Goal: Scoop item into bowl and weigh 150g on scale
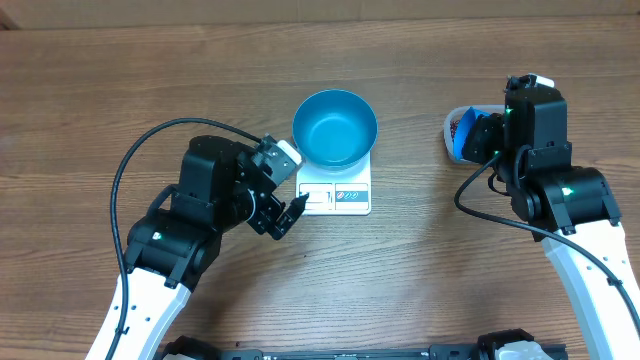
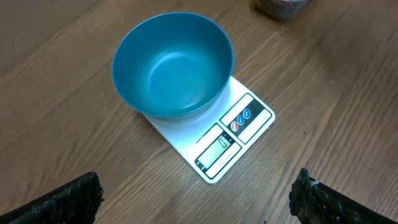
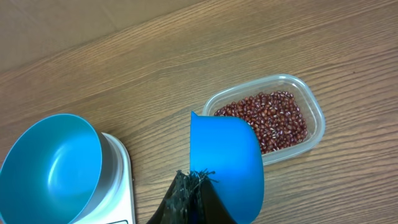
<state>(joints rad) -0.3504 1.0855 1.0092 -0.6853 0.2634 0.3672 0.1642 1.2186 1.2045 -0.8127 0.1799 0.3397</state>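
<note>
Blue plastic fills the middle of the overhead view: the bowl [image 1: 334, 128] sits empty on the white scale [image 1: 345, 196], covering its upper part and leaving only the display and button strip showing along the lower edge. The left gripper [image 1: 288, 214] hangs just lower left of the scale, jaws spread wide with nothing between them. At the upper right, the right gripper [image 3: 189, 198] is clamped on a small blue scoop [image 3: 227, 158]. In the right wrist view, the scoop's cup overlaps the left rim of a clear tub [image 3: 316, 121] and hides part of the beans [image 3: 270, 118] heaped inside. Tub and scale stand apart on the wooden table [image 1: 100, 80].
</note>
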